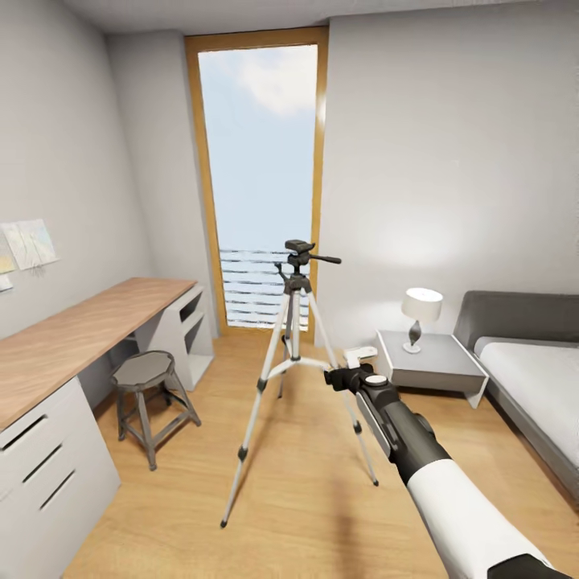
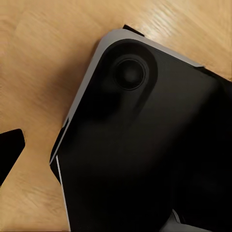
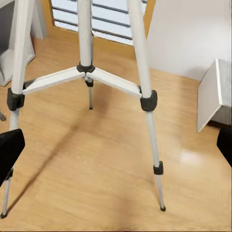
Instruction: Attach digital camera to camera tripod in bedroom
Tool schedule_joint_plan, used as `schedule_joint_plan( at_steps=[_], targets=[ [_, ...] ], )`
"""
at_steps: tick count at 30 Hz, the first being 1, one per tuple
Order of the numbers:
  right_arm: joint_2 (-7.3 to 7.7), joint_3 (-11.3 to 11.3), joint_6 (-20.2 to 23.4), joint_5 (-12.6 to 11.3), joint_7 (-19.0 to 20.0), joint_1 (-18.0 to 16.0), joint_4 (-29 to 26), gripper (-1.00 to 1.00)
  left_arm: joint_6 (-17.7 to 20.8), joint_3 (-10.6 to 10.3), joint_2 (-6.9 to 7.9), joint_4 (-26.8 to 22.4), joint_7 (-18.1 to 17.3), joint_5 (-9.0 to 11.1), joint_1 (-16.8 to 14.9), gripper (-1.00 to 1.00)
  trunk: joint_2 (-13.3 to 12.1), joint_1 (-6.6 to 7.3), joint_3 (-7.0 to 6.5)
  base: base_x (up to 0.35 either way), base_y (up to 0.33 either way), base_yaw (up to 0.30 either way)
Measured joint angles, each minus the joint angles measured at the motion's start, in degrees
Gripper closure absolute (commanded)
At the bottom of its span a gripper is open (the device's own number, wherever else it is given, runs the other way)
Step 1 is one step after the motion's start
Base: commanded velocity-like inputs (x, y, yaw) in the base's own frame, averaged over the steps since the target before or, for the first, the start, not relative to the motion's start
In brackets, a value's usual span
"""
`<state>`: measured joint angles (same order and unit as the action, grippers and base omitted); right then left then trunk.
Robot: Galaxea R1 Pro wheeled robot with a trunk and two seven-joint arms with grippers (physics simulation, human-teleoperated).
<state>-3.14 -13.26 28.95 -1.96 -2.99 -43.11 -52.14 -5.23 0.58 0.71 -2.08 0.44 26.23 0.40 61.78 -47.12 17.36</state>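
Observation:
The camera tripod [image 1: 293, 322] stands on the wood floor in front of the tall window, silver legs spread, its pan handle pointing right. A small dark boxy piece [image 1: 299, 246] sits on top of its black head; I cannot tell whether it is the digital camera. My right gripper [image 1: 336, 376] hovers at mid-leg height just right of the tripod, open and empty. In the right wrist view the tripod's legs and spreader [image 3: 87, 70] fill the space ahead of the right gripper [image 3: 118, 145]. One left finger [image 2: 9, 152] shows far to the side, above the floor.
A metal stool [image 1: 146, 378] stands by the long wood-topped desk [image 1: 72, 338] on the left. A grey nightstand [image 1: 430, 362] with a white lamp [image 1: 420, 314] and the grey bed [image 1: 531, 370] are on the right. My own dark base [image 2: 145, 145] lies under the left wrist.

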Motion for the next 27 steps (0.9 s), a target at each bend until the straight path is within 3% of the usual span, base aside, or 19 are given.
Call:
schedule_joint_plan(
  at_steps=[6,7,16,20,27],
  targets=[
    [2.08,-0.11,0.03,0.06,0.06,-0.11,1.37,-1.00,-0.01,0.00,-0.01,0.00,0.00,0.01,0.00,-1.00,0.00,0.00,0.00,-0.337,0.000,0.000],
    [2.75,-0.11,0.04,0.03,0.10,0.50,2.05,-1.00,0.00,0.00,0.00,0.00,0.00,0.00,0.00,-1.00,0.00,0.00,0.00,-0.337,0.000,0.000],
    [4.02,0.03,-0.48,-0.10,0.14,7.80,9.63,-1.00,0.00,0.01,0.00,-0.02,0.03,0.07,0.01,-1.00,0.00,0.00,0.01,-0.337,0.000,0.000],
    [4.68,0.11,-1.07,-0.12,0.35,10.52,18.09,-1.00,0.00,0.06,0.00,-0.02,0.04,0.10,0.01,-1.00,0.00,0.00,0.01,-0.337,0.000,0.000],
    [5.07,0.11,-5.86,0.08,1.99,11.64,35.37,-1.00,0.00,0.08,0.00,-0.02,0.04,0.12,0.01,-1.00,0.00,0.00,0.01,-0.337,0.000,0.000]
  ],
)
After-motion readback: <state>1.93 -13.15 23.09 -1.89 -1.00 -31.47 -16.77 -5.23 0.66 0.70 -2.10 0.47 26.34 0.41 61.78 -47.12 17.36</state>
